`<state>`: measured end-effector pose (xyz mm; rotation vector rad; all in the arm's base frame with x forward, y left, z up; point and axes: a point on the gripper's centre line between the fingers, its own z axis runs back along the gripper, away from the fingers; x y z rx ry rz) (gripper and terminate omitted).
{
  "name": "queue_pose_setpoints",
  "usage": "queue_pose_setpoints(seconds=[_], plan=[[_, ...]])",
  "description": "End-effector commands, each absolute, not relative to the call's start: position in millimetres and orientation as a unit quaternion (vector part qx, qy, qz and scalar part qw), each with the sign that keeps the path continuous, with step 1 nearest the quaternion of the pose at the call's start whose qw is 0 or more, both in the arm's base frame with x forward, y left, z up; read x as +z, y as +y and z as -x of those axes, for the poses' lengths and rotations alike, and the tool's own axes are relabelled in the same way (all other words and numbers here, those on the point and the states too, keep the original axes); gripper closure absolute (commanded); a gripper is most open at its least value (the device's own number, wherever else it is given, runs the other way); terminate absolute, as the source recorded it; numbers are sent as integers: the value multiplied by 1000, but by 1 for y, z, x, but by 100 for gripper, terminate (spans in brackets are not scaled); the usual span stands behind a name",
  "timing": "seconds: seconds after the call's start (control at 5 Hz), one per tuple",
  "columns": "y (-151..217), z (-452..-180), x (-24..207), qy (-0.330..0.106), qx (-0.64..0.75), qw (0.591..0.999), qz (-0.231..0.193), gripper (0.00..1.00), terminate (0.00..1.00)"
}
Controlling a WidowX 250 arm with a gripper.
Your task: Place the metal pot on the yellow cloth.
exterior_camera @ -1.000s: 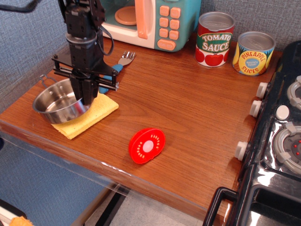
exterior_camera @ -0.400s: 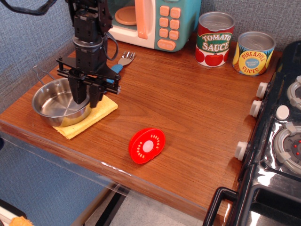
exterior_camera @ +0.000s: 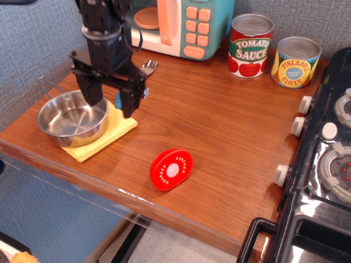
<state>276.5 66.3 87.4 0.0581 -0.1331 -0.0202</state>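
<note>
Observation.image frames the counter from above and in front, with the gripper (exterior_camera: 111, 100) in the upper left of the frame, raised over the right edge of the metal pot (exterior_camera: 73, 119). Its two black fingers (exterior_camera: 129, 100) stand well apart with nothing between them, one over the pot's far rim and the other to the right of the pot above the cloth; the jaws are released. The dark arm rises straight up out of the top of the frame.

Directly below, the metal pot sits upright on the yellow cloth (exterior_camera: 117, 130) at the left of the frame, near the counter's front-left corner. The pot covers most of the cloth, whose right side and front corner show beyond the rim. A thin wire handle (exterior_camera: 47, 86) sticks out from the pot toward the upper left.

Behind the gripper, a fork with a blue handle (exterior_camera: 145, 68) lies on the wooden counter (exterior_camera: 219, 126). A toy microwave (exterior_camera: 181, 24) stands at the top of the frame. Right of it are a tomato sauce can (exterior_camera: 250, 46) and a pineapple slices can (exterior_camera: 296, 62), just beside each other. A red tomato half (exterior_camera: 171, 169) lies lower centre, well apart from the cloth. A black stove (exterior_camera: 323, 164) fills the right edge.
</note>
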Motion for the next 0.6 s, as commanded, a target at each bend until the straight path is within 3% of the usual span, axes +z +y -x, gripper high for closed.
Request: queue_pose_setpoints(seconds=[0.0, 0.2, 0.4], plan=[[41, -263, 106, -92, -68, 993, -15, 0, 0], [41, -263, 106, -92, -68, 993, -15, 0, 0], [41, -263, 106, -92, -68, 993, -15, 0, 100]])
